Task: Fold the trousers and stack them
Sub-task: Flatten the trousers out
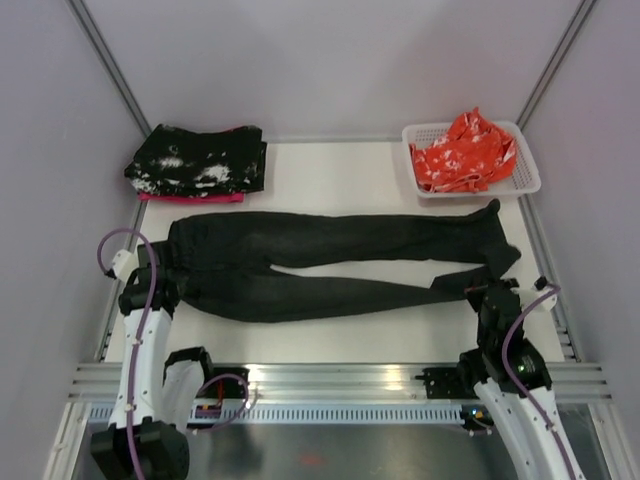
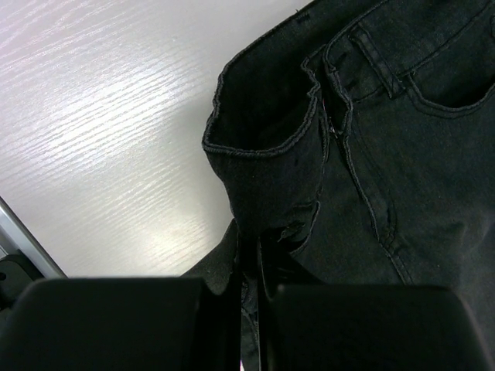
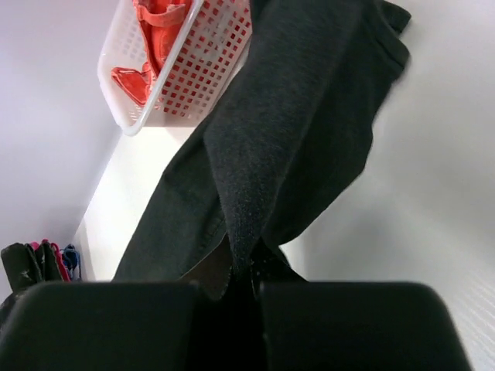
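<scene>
Across the middle of the bench [image 1: 340,335] the trousers [image 1: 330,262] lie flat full-length, left jaws clenched on the waistband [image 2: 263,147], right jaws on a leg hem [image 3: 247,224], so I'd guess the near leg is still being pulled straight and the waist end needs holding still.

- A lab test cell: plain pale panels [image 1: 330,60] boxed my white table [image 1: 340,335] on three sides.
- An aluminium rail [image 1: 340,378] ran along the frame's bottom.
</scene>
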Robot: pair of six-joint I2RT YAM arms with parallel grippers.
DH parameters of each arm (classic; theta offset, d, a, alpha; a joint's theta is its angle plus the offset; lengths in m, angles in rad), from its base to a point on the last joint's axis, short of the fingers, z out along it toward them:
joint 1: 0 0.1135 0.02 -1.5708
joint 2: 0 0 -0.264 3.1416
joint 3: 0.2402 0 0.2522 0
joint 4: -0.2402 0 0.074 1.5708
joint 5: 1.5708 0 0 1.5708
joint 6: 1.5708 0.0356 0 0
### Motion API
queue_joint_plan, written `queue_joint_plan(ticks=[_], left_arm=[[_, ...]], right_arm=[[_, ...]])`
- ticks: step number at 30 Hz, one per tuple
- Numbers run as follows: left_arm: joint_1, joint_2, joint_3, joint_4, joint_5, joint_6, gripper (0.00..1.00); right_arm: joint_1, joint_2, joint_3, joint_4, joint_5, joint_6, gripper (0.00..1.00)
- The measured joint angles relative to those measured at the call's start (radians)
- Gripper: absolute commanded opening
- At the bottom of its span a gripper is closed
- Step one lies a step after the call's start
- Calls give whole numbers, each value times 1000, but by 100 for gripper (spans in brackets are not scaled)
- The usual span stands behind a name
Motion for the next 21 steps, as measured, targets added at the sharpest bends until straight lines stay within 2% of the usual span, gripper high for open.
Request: queue_joint_plan(ticks=[1,5,6,10,11,13,14,21], left_arm=[[-1,0,0,0,0,0,4],[-2,0,0,1,1,0,4],[-2,0,0,1,2,0,4],[-4,-3,-4,1,2,0,4],[-4,-3,-5,1,2,0,4],[-4,-3,-5,1,2,0,4],[-4,-3,-5,1,2,0,4],[-4,-3,-5,2,1,0,5]], right_arm=[[0,-28,-16,-5,4,2,6],[-1,-4,-44,-48,-5,53,55],[-1,21,-48,-63,-17,69,64],[-1,138,-43,-156,-63,153,80],[-1,161,-32,-191,-71,175,89],[-1,195,13,-263,-90,208,90],[-1,212,53,-296,-99,222,94],[-1,354,438,-426,-167,224,94]])
